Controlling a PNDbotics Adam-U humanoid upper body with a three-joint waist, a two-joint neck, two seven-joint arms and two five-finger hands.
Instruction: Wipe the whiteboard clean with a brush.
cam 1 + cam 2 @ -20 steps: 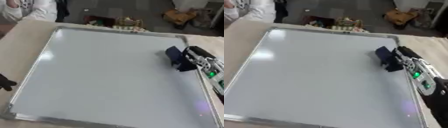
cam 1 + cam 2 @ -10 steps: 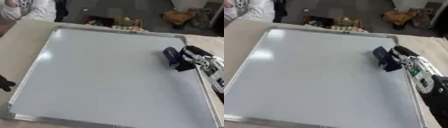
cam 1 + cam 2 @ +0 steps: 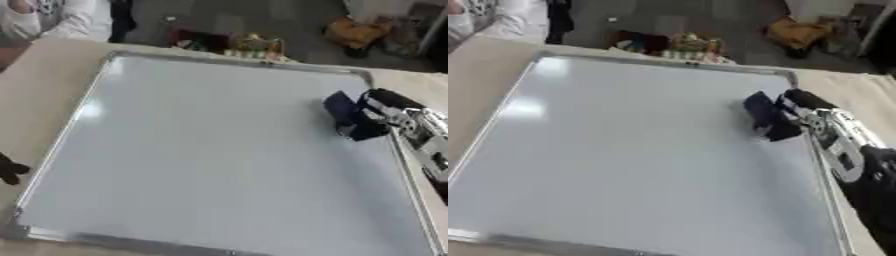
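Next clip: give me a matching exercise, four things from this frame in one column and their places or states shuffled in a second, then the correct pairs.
Things:
1. brush
2. whiteboard
3. right robot hand
4. left robot hand

Places or states:
A. shows at the left edge, beside the board's frame, off the board
B. lies flat on the table, surface looks free of marks
C. dark, resting on the board near its right edge
D. fingers curled round the brush, arm coming in from the right

Pairs: 1-C, 2-B, 3-D, 4-A
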